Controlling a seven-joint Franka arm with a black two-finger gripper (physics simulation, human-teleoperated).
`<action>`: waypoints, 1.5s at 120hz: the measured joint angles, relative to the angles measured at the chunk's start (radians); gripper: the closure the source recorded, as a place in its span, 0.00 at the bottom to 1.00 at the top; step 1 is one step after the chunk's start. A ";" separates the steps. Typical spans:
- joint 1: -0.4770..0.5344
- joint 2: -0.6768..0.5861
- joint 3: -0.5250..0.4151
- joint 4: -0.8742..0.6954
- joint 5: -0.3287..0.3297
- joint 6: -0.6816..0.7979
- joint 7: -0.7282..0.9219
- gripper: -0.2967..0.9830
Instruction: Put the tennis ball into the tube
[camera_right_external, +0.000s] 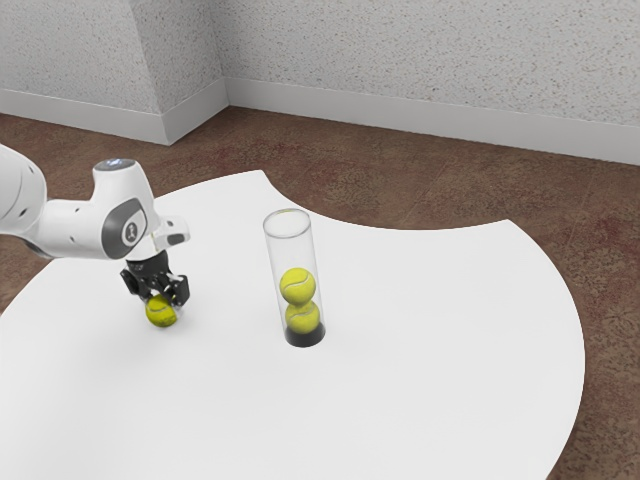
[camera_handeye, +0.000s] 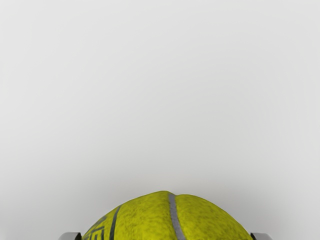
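Note:
In the exterior view, the gripper (camera_right_external: 160, 293) points down at the left part of the table, shut on a tennis ball (camera_right_external: 161, 311) that sits low between its fingertips. The wrist view has this yellow-green ball (camera_handeye: 162, 217) at its lower edge, with a dark bit of finger against either side of it. Whether the ball touches the table is hard to tell. To the exterior view's right of the gripper stands an upright clear tube (camera_right_external: 289, 225) with a black base and an open top. Inside it, an upper ball (camera_right_external: 297, 286) rests on a lower ball (camera_right_external: 302, 318).
The white table (camera_right_external: 430, 350) has a curved edge, with a concave cutout on the far side behind the tube. Brown floor and a speckled wall lie beyond it. The arm (camera_right_external: 75, 228) comes in from the exterior view's left.

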 joint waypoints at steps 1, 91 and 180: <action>0.000 -0.001 0.000 0.000 0.000 0.000 0.000 0.50; 0.015 -0.386 -0.191 0.130 -0.053 -0.369 -0.010 0.52; -0.145 -0.182 -0.260 0.443 -0.065 -0.516 0.000 0.52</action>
